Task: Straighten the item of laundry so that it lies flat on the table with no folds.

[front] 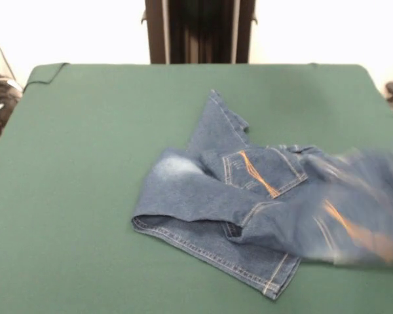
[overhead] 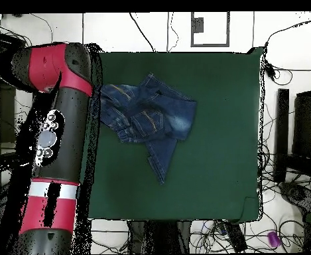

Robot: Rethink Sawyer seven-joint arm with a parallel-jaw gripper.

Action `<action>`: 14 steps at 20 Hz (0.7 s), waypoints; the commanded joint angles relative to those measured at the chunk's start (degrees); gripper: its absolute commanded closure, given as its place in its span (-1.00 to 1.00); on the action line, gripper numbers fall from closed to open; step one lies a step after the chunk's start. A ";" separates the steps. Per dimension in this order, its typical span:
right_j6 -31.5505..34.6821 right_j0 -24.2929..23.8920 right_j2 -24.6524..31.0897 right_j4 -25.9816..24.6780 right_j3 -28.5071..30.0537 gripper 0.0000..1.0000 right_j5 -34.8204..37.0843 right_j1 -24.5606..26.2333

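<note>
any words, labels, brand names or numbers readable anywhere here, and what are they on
None can be read.
The jeans show only tan stitching on a pocket, no legible label or tag.
The table carries no print.
The robot arm shows small round marks in the overhead view, with no writing to be made out.

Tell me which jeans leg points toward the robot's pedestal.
The leg stretched toward the far side, beyond the stitched pocket; the other leg lies folded crosswise nearer the camera.

No readable text, labels or numbers anywhere.
</note>
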 commanded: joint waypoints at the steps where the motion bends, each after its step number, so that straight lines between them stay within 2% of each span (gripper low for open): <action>1: 11.67 3.64 3.72 0.82 6.00 -1.00 1.12 -3.77; 7: 7.26 5.28 4.92 -1.89 13.31 -1.00 0.32 -7.71; 10: -3.95 7.72 7.02 -6.71 27.14 -1.00 -2.58 -16.33; 12: -14.56 8.86 8.23 -10.78 37.60 -1.00 -7.94 -23.12; 14: -24.27 8.73 9.75 -14.54 45.53 -1.00 -13.79 -28.97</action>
